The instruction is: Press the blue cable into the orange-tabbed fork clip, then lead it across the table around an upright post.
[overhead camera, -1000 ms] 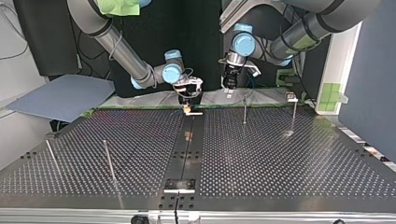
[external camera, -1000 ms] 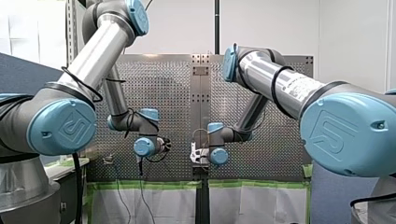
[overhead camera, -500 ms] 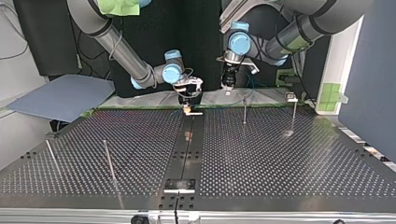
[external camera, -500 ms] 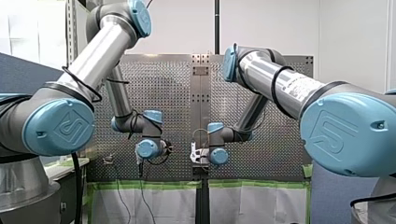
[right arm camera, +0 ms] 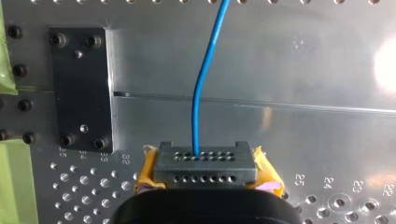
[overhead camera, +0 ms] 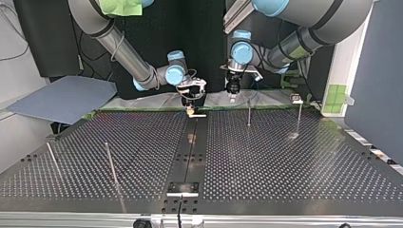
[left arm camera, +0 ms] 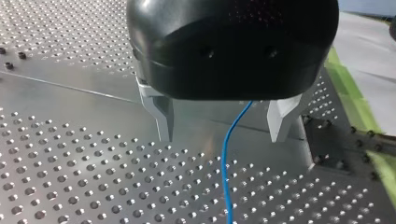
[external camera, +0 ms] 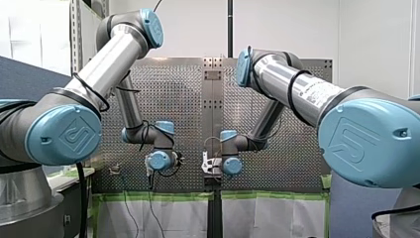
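Note:
The thin blue cable (right arm camera: pixel 201 93) comes out of a grey connector block (right arm camera: pixel 204 168) with rows of holes. My right gripper (right arm camera: pixel 208 179) is shut on that block with its yellow pads (right arm camera: pixel 268 172), low over the table's middle strip (overhead camera: pixel 190 107). The cable (left arm camera: pixel 225 172) also hangs down between the metal fingers (left arm camera: pixel 161 116) of my left gripper (left arm camera: pixel 222 126), which is open and touches nothing. In the top view my left gripper (overhead camera: pixel 232 88) hovers at the table's far edge, a short way right of my right gripper. I cannot make out an orange-tabbed clip for certain.
Thin upright posts stand on the perforated table: two at the top view's far right (overhead camera: pixel 248 111) (overhead camera: pixel 299 116), two at its near left (overhead camera: pixel 110 164) (overhead camera: pixel 52 159). A small fitting (overhead camera: pixel 297 98) sits by the far right post. A dark plate (right arm camera: pixel 81 88) is bolted beside my right gripper.
My left arm has swung toward the middle, bringing its gripper closer to my right gripper and a little lower. My right arm and the connector block have stayed where they were.

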Robot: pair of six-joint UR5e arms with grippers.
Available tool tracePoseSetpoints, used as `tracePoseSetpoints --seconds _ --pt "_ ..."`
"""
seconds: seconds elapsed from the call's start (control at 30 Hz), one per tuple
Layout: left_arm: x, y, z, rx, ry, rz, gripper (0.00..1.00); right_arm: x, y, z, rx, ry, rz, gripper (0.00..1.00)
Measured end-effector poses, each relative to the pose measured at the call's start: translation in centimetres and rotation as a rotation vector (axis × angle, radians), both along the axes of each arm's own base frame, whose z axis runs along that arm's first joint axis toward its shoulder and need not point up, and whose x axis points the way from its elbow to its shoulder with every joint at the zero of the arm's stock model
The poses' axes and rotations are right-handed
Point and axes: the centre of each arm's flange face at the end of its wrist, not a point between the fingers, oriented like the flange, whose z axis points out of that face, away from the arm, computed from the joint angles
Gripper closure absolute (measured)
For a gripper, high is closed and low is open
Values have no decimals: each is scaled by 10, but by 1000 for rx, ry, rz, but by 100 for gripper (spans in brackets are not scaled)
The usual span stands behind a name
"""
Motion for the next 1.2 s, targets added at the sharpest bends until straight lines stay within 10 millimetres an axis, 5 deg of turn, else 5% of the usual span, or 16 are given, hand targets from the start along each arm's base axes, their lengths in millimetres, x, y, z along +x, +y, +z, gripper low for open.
tracePoseSetpoints --seconds 0.67,1.2 --pt "28 15 6 18 -23 36 0 0 0 0 0 2 0 100" --pt "55 21 -41 53 69 58 0 -1 0 0 -1 10 0 100"
